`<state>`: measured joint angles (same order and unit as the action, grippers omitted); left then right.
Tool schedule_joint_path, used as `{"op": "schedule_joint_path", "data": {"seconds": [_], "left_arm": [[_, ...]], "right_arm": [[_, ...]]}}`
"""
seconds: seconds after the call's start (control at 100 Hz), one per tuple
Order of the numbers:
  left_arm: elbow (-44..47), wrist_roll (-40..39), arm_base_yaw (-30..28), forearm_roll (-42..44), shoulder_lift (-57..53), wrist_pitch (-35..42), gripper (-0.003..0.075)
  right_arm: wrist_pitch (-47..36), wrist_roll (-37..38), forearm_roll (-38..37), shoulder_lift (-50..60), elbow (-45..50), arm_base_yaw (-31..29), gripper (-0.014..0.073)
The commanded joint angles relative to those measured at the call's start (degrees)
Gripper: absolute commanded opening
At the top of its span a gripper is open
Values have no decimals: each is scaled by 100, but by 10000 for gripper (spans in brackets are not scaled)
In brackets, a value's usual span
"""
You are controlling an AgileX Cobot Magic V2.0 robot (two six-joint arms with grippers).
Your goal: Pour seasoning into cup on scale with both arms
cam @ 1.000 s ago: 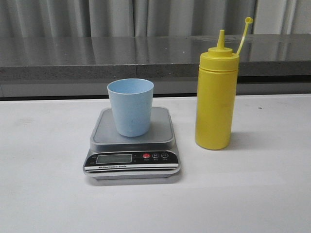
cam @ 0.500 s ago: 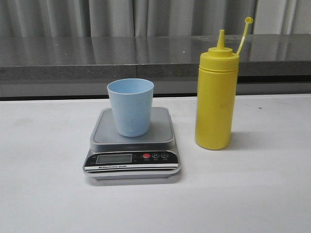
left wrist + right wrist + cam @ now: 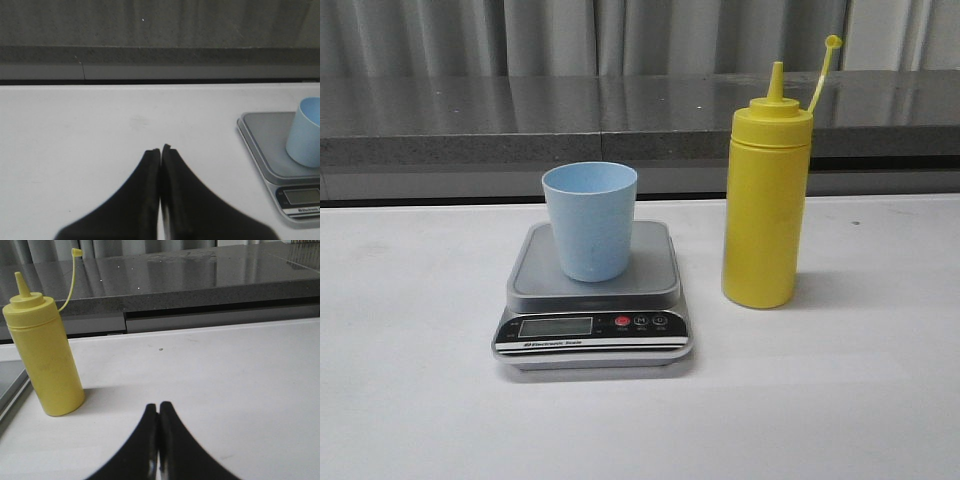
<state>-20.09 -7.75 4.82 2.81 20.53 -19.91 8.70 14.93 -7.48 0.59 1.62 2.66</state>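
A pale blue cup [image 3: 589, 220] stands upright on the silver-grey scale [image 3: 595, 300] at the table's middle. The yellow seasoning bottle [image 3: 765, 195] stands upright to the right of the scale, nozzle bare, cap hanging on its strap. Neither arm shows in the front view. My left gripper [image 3: 160, 149] is shut and empty over bare table, with the scale [image 3: 272, 150] and cup [image 3: 305, 131] off to its side. My right gripper [image 3: 159, 405] is also shut and empty, apart from the seasoning bottle [image 3: 44, 357] standing off to one side of it.
A dark grey stone ledge [image 3: 570, 115] runs along the back of the white table [image 3: 860, 390], with grey curtains behind it. A small dark speck [image 3: 160, 349] lies on the table beyond the bottle.
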Motion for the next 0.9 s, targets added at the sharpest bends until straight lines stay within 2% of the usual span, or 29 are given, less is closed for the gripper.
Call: {"op": "schedule_joint_path", "data": {"seconds": [0.0, 0.14, 0.32, 0.57, 0.64, 0.89], "left_arm": [[111, 18, -109, 58, -122, 976, -20], [694, 186, -320, 58, -480, 1490, -20], [1357, 192, -575, 58, -1076, 1541, -20], [2237, 192, -600, 58, -1999, 1801, -20], [2210, 192, -600, 58, -2261, 1371, -20], [2223, 192, -606, 58, -2256, 1448, -20]], "right_arm": [[-424, -49, -64, 141, -91, -30, -69], [-424, -49, -64, 141, -91, -30, -69], [-424, -49, -64, 141, -91, -30, -69], [-424, -49, -64, 141, -91, -30, -69], [-424, -49, -64, 141, -91, -30, -69], [-423, -49, -64, 134, -91, -30, -69]]}}
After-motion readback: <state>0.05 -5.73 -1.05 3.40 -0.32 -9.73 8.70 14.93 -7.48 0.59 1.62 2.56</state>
